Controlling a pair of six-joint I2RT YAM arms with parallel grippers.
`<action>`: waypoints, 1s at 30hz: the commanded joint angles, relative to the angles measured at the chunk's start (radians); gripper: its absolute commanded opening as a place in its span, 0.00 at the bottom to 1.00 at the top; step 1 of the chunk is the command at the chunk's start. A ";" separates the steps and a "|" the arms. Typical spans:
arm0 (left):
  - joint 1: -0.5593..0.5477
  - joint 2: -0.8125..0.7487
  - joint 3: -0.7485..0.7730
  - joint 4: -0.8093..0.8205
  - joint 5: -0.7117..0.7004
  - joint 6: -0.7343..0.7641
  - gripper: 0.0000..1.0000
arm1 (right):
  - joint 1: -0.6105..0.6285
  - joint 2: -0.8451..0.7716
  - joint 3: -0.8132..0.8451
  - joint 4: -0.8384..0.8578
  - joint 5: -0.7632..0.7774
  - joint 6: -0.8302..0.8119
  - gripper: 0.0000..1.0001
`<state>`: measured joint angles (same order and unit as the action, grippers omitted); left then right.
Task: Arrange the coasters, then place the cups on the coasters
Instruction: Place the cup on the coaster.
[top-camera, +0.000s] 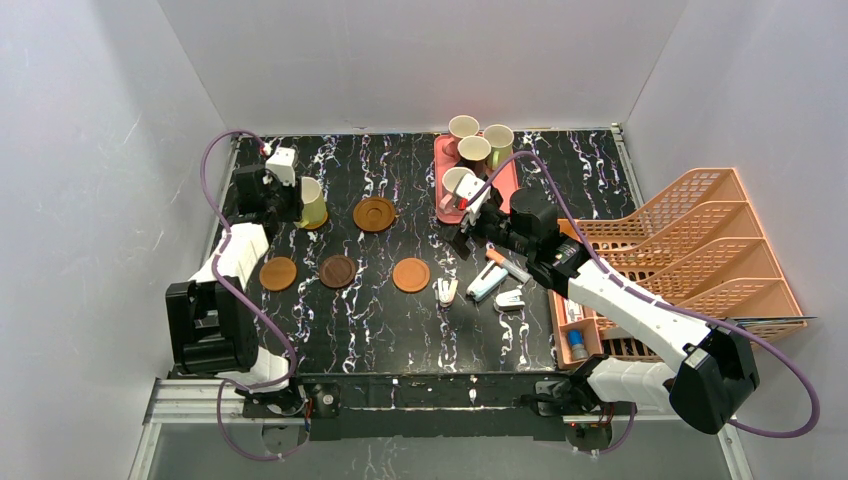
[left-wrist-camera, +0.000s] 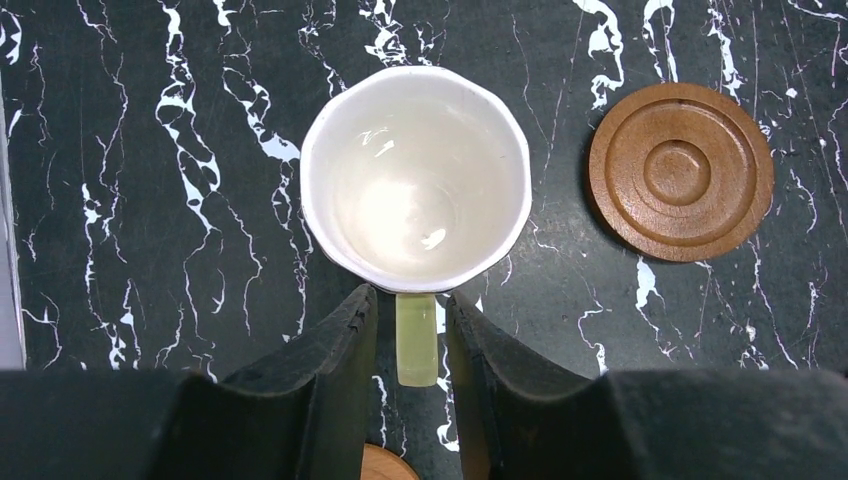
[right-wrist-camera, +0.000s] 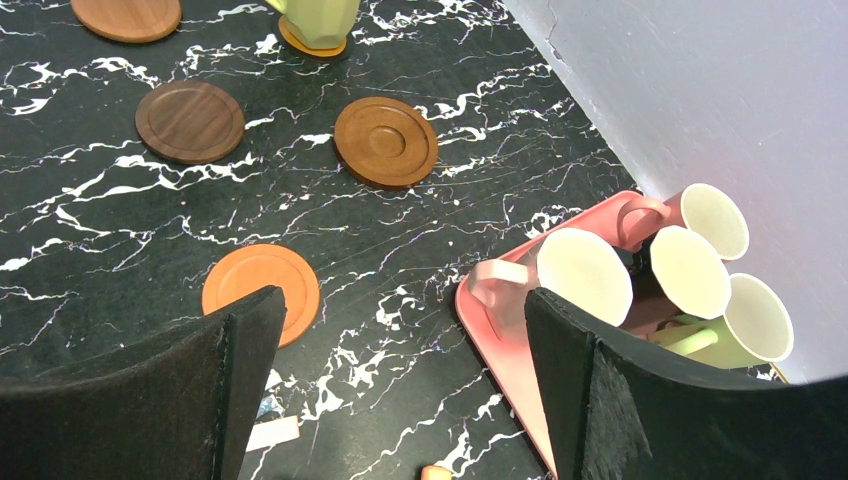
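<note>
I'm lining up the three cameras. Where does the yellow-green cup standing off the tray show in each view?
Top external: cup at the far left, in the back row.
Left wrist: cup at centre, seen from above.
Right wrist: cup at the top edge, partly cut off.
Shared landmark: the ridged coaster beside it.
</note>
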<state>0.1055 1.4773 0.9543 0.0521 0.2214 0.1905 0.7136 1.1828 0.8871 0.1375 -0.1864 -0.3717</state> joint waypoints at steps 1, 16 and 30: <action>0.000 -0.056 -0.014 -0.001 0.018 0.020 0.30 | -0.004 -0.009 0.003 0.046 -0.001 -0.010 0.98; 0.000 -0.055 -0.034 -0.019 0.008 0.046 0.28 | -0.006 -0.010 0.004 0.047 -0.004 -0.009 0.98; 0.000 -0.033 -0.035 -0.017 0.000 0.049 0.28 | -0.005 -0.011 0.003 0.045 -0.005 -0.009 0.98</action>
<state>0.1055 1.4635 0.9230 0.0372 0.2245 0.2279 0.7128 1.1828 0.8871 0.1375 -0.1864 -0.3714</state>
